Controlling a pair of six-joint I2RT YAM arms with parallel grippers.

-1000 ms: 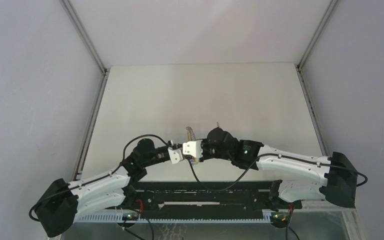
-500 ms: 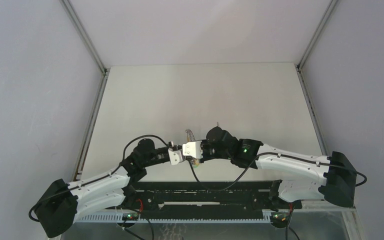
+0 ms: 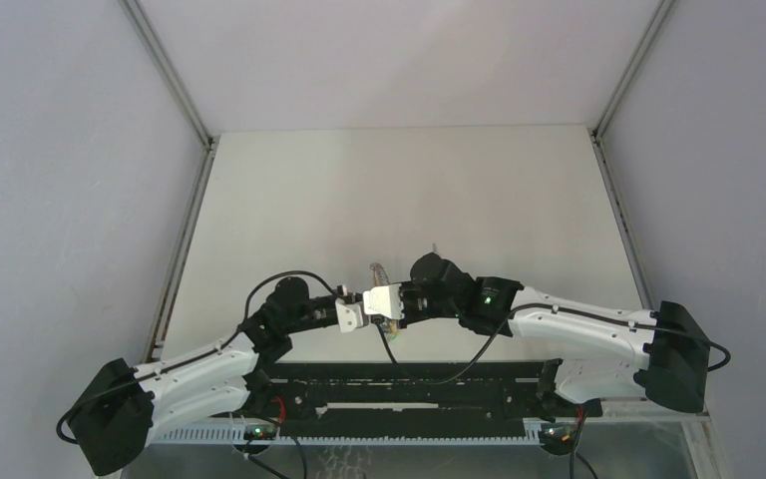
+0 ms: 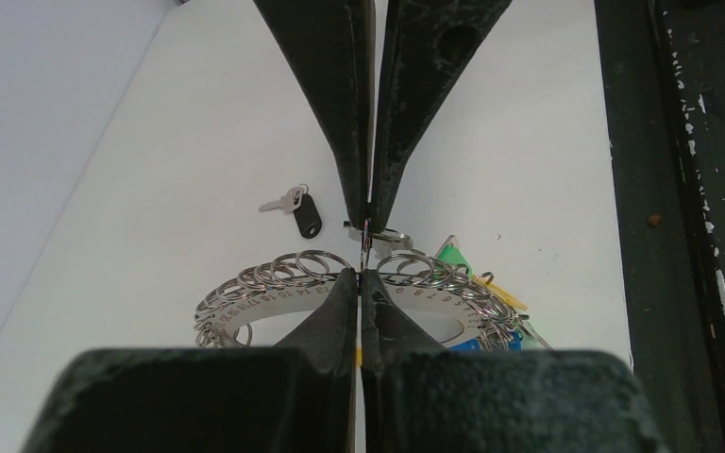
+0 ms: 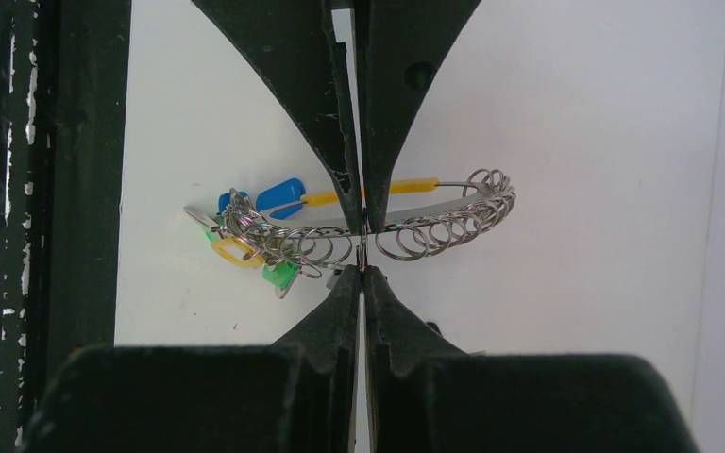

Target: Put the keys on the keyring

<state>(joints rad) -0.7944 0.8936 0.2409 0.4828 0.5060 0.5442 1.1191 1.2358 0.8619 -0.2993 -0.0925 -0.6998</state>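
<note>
Your left gripper (image 4: 361, 274) and right gripper (image 5: 362, 271) met tip to tip. Each was clenched on the same thin wire loop of the keyring (image 5: 439, 229), seen edge-on between the dark, scuffed, wedge-shaped fingers.

The keyring was a curved band fringed with small, shiny split loops of silver wire. They overlapped too much for you to count.

In the right wrist view, the keys (image 5: 245, 236) bunched at 9 o'clock from the pinch. You could count two glossy blue heads (image 5: 278, 195), one yellow head (image 5: 233, 250) and one green head (image 5: 278, 276). A yellow sleeve ran along the band's far edge.

Only the left wrist view showed a white numbered band (image 4: 274, 307) inside the loops. It also showed one silver key (image 4: 307, 217) with a black fob. That key lay flat on the matte white table (image 4: 198, 142) at 10 o'clock from the pinch, apart from the keyring.

From above, the loops peeked out at 12 o'clock from the joined grippers, and some coloured heads peeked out at 6 o'clock.
</note>
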